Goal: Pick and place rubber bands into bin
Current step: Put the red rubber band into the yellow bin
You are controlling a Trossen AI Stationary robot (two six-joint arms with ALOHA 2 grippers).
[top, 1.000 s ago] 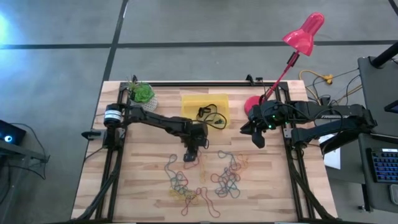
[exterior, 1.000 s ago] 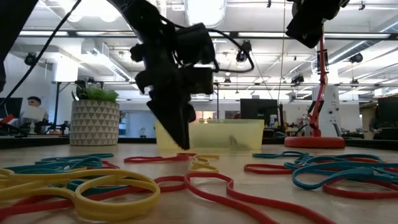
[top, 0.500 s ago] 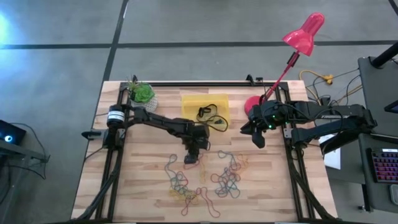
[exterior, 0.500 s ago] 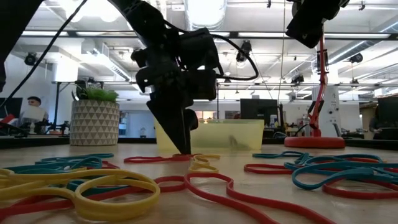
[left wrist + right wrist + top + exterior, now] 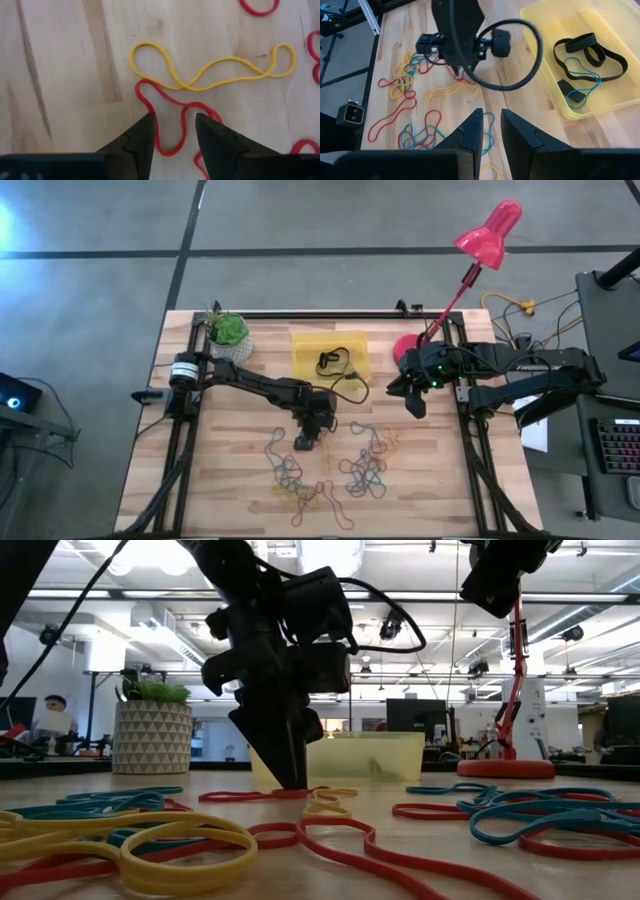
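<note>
Rubber bands (image 5: 330,470) in red, yellow, blue and green lie scattered on the near half of the wooden table, also seen in the low view (image 5: 200,830). My left gripper (image 5: 305,442) is open, pointing down, with its tips at the table (image 5: 290,783). In the left wrist view (image 5: 173,130) its fingers straddle a loop of a red band (image 5: 172,145), which lies beside a yellow band (image 5: 210,70). The yellow bin (image 5: 330,355) stands behind them and holds black bands and a blue one (image 5: 580,65). My right gripper (image 5: 413,402) hovers at the table's right, narrowly open (image 5: 491,125), and holds nothing. My left gripper comes from above, pointing down, with one finger (image 5: 142,135) on each side of a bend of the red band (image 5: 155,120). The band lies flat on the table. I cannot tell whether the fingers touch it.
A pink lamp stands on a red base (image 5: 405,347) at the far right, beside the bin. A white plant pot (image 5: 228,332) sits at the far left corner. A thin black cable loop (image 5: 350,380) hangs from the left arm near the bin. Bare wood lies at the table's left.
My left gripper has moved toward the table's near edge, away from the bin, and has come down until its tips stand at the table over the red band. The bands and the right arm have stayed put.
</note>
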